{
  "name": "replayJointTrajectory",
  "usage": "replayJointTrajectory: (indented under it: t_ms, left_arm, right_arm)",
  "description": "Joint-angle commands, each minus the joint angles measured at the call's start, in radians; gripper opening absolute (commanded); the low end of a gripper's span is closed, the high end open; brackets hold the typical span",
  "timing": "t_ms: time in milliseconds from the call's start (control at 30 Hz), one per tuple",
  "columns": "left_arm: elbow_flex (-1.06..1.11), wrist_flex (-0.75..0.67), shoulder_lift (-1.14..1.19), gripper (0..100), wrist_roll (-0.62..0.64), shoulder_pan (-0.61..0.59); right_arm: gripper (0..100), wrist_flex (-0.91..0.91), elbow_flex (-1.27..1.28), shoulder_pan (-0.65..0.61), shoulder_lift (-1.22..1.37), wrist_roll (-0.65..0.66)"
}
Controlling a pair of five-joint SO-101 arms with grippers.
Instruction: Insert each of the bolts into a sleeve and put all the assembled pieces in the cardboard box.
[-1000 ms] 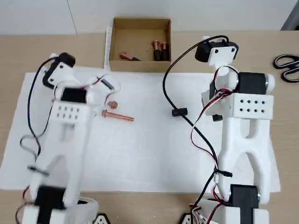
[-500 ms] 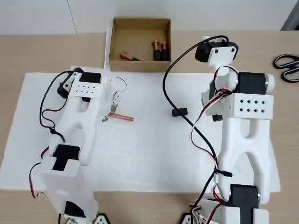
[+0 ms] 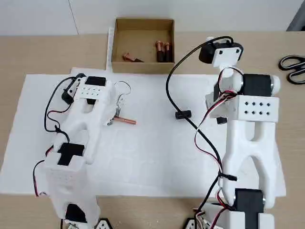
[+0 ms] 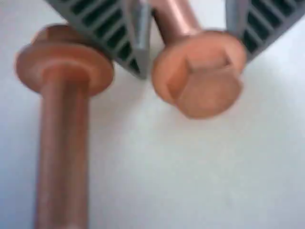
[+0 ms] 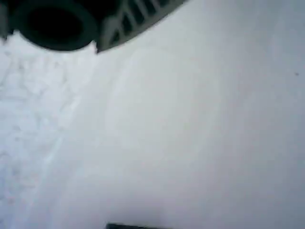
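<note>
Bolt (image 4: 198, 81) now sits between the left arm's (image 3: 81, 124) jaws, newly swung over.

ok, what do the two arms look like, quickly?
The left arm and right arm are white plastic shells with black servos and a plate of eight small holes. Loose black cables and thin red-white wires run along them. The left tool has grey ribbed fingers.

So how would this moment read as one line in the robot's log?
left pincer: open, astride a bolt | second bolt: beside it on sheet | black sleeve: on sheet | cardboard box: assembled pieces inside
</note>
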Motion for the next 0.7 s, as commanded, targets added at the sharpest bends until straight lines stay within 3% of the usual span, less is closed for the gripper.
replayJointTrajectory:
  t_ms: [0, 67, 200, 533, 667]
  left_arm:
    - [-0.022, -0.025, 0.009, 6, 0.0, -0.008]
    - [-0.022, -0.026, 0.009, 0, -0.002, -0.008]
    - [-0.031, 0.0, 0.002, 1, -0.031, 0.0]
    - [-0.338, 0.334, -0.192, 1, -0.457, 0.0]
    - [-0.432, 0.425, -0.276, 1, -0.491, -0.006]
  right_arm:
    - [0.5, 0.008, -0.052, 0.004, -0.048, 0.005]
    - [0.5, 0.008, -0.052, 0.004, -0.048, 0.005]
    - [0.5, 0.008, -0.052, 0.004, -0.048, 0.005]
    - [0.7, 0.008, -0.052, 0.002, -0.054, 0.008]
    - [0.5, 0.008, -0.054, 0.002, -0.058, 0.009]
